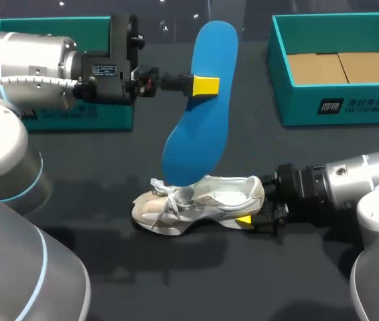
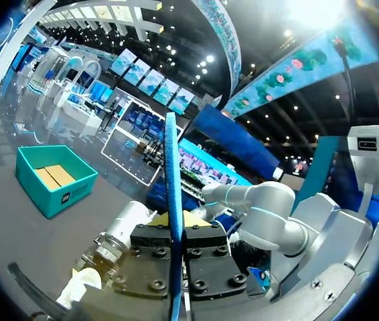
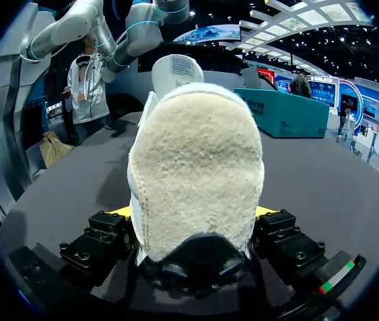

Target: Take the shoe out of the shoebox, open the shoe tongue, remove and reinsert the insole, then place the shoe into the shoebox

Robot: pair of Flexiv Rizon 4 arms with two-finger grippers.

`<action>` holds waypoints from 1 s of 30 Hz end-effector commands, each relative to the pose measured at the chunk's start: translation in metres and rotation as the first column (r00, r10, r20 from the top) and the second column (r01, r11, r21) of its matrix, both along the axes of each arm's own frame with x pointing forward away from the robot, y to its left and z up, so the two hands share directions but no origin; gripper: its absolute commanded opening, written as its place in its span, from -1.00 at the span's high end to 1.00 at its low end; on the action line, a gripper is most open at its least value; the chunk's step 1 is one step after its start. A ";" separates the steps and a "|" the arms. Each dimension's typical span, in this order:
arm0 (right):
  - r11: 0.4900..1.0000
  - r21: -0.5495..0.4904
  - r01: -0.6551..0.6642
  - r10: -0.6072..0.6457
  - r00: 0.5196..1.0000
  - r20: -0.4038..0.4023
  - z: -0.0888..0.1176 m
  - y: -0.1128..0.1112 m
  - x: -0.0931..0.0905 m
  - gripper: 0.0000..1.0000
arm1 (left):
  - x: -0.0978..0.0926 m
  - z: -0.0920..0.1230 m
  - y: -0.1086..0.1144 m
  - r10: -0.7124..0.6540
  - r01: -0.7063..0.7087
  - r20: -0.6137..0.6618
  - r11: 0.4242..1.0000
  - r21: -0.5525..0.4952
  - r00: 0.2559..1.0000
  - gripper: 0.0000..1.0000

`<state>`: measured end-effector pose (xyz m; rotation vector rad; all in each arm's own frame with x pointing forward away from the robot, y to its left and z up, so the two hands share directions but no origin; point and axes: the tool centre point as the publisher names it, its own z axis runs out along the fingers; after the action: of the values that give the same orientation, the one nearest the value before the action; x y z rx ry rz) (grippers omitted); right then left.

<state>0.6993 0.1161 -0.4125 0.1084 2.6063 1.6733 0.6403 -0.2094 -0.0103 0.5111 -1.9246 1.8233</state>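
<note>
At the far left of the black table [image 1: 243,287], a teal box [image 1: 76,119] is being partly hidden by the left arm [image 1: 35,67], which is being reached in level from that side. The left gripper [image 1: 203,85] is being clamped on a blue insole [image 1: 206,134], its fingers pressed against the two flat faces in the upper half. The insole is being held on end, well above the table and leaning slightly. In the left wrist view the insole [image 2: 172,167] is being seen edge-on as a thin blue strip, squeezed between the yellow tips of the left gripper [image 2: 176,221].

The insole's lower end is being held high above the shoe [image 1: 206,199]; the two are not touching. The white shoe is being stood on its sole on the table, outside both boxes, with its toe toward the left and its heel toward the right.

The heel is being gripped from both sides by the right gripper [image 1: 251,212], which is being brought in low by the right arm [image 1: 350,184]. In the right wrist view the fleecy back of the shoe [image 3: 196,154] is being clamped between the yellow tips of the right gripper [image 3: 193,215].

At the far right, the open teal shoebox [image 1: 337,107] is being left well apart from the shoe, with brown cardboard [image 1: 340,67] lying inside.
</note>
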 end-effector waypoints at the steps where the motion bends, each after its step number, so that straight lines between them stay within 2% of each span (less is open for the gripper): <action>1: 1.000 -0.004 0.001 -0.001 1.000 0.000 0.001 0.000 -0.001 1.00 | -0.018 0.000 0.017 0.047 -0.048 -0.008 0.997 -0.054 0.999 1.00; 14: 1.000 -0.004 0.001 -0.001 1.000 0.000 0.001 0.000 -0.001 1.00 | -0.021 -0.003 0.016 0.055 -0.057 -0.024 0.995 -0.084 0.998 1.00; 22: 1.000 -0.004 0.001 -0.001 1.000 0.000 0.001 0.000 -0.001 1.00 | -0.024 -0.008 0.016 0.076 -0.082 -0.043 0.983 -0.163 0.996 1.00; 30: 1.000 -0.004 0.001 -0.001 1.000 0.000 0.001 0.000 -0.001 1.00 | -0.023 -0.010 0.017 0.082 -0.089 -0.046 0.982 -0.165 0.996 1.00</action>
<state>0.6993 0.1161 -0.4125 0.1084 2.6063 1.6733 0.6202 -0.1915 -0.0185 0.5735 -1.7319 1.9885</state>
